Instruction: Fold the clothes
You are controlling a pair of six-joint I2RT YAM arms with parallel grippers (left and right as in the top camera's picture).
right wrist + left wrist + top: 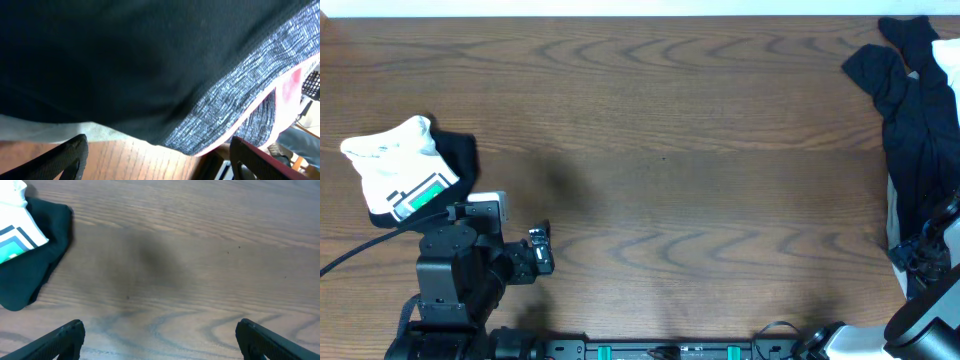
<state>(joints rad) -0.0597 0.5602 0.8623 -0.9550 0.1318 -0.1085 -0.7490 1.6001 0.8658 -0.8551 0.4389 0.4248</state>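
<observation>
Awaiting folding: black pants (915, 110), heaped at the right edge of the overhead frame, bunched and unfolded; task judged barely begun.
Waistband: grey-and-red band (240, 95), running across the right of the right wrist view; apparently the edge chosen for a first hold.
Right gripper (927, 252): lower right of the overhead frame, at the heap's near edge; fingers (70, 157) stood wide apart below the cloth, nothing pinched.
Left gripper (160, 330): lower left of the overhead frame; jaws fully spread over bare table (660, 120), holding nothing, probably parked clear.
White green-patched top (395, 165): left of the overhead frame, lying on a dark garment (40, 265); well apart from the pants.
</observation>
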